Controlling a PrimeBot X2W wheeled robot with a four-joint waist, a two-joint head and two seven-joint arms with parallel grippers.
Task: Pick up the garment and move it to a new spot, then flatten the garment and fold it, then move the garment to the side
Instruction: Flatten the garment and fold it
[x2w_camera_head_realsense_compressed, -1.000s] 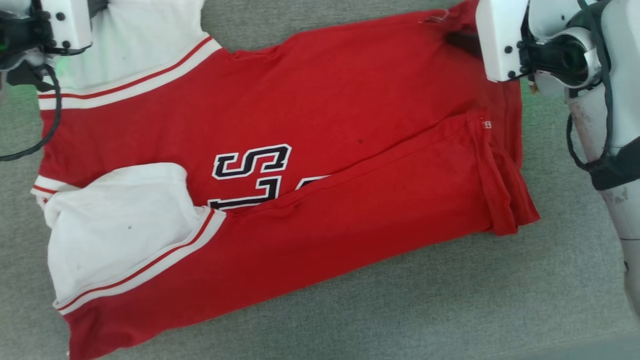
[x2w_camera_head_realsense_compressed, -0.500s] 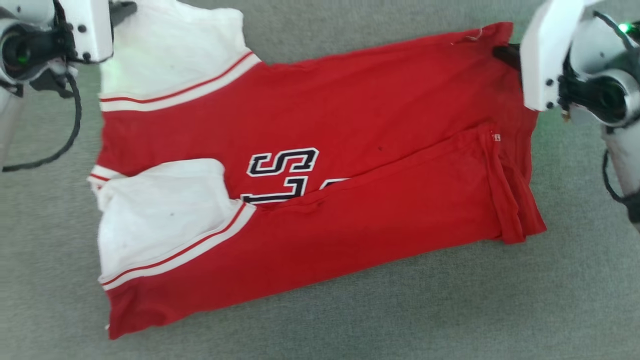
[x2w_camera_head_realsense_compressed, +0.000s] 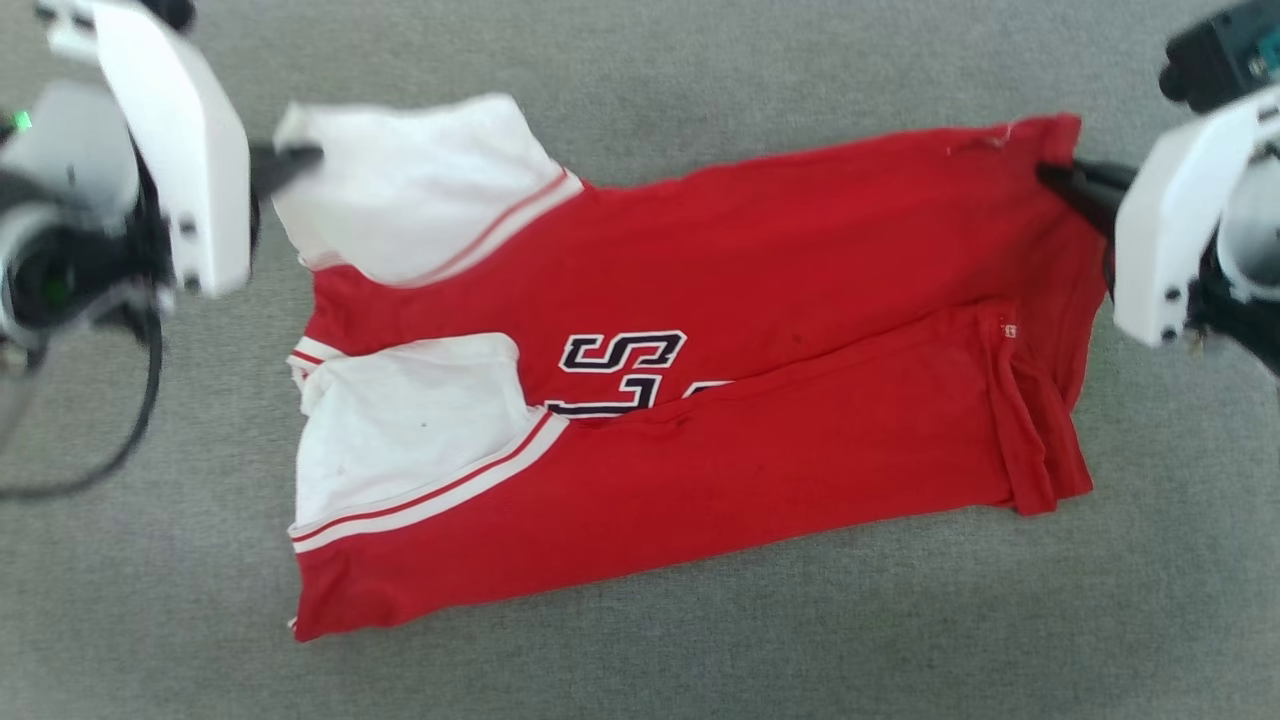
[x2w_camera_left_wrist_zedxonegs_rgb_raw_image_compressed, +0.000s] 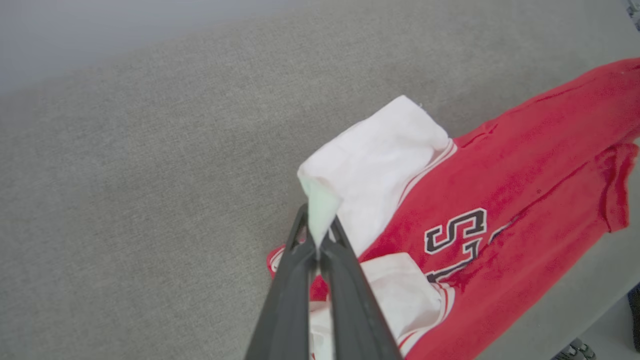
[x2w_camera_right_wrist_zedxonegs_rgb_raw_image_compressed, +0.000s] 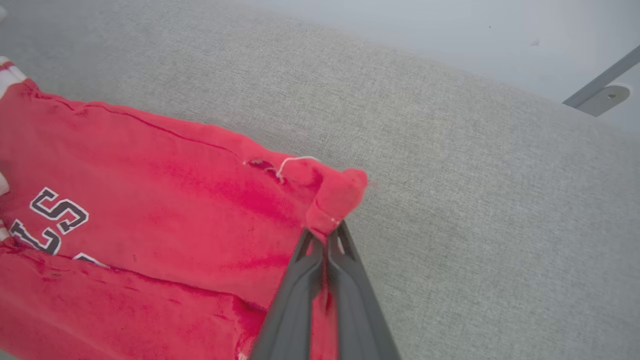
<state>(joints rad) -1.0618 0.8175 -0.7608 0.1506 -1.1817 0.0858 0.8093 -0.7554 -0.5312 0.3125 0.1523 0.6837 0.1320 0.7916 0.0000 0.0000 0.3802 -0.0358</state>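
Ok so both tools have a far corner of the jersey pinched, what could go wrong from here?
1. The left tool grips just the tip of the white corner; it could slip out under tension.
2. The right tool holds a bunched red corner, so the fold may land uneven.
3. Pulling the garment could disturb the near flap already folded over the lettering.

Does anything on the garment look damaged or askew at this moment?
Yes. A loose white thread sticks out of the garment hem near the corner the right gripper pinches; the near flap lies diagonally, half covering the lettering.
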